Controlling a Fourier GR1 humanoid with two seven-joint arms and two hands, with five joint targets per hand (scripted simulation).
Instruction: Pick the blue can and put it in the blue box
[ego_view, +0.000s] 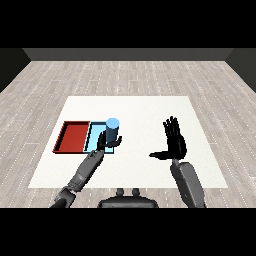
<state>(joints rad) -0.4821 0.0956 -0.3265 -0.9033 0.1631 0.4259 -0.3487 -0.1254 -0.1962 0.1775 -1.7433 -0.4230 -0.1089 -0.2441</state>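
A light blue can (112, 129) stands upright over the right part of the light blue tray (93, 134). My left hand (104, 143) is curled round the can's lower half; whether the can rests on the tray or hangs just above it, I cannot tell. The hand and can hide much of the tray's right side. My right hand (175, 142) is raised over the table to the right, fingers straight and thumb spread to the left, holding nothing.
A red tray (71, 136) lies directly left of the blue tray, their edges touching. Both trays sit on the left part of the white table (145, 110). Beyond the table is a grey wood floor.
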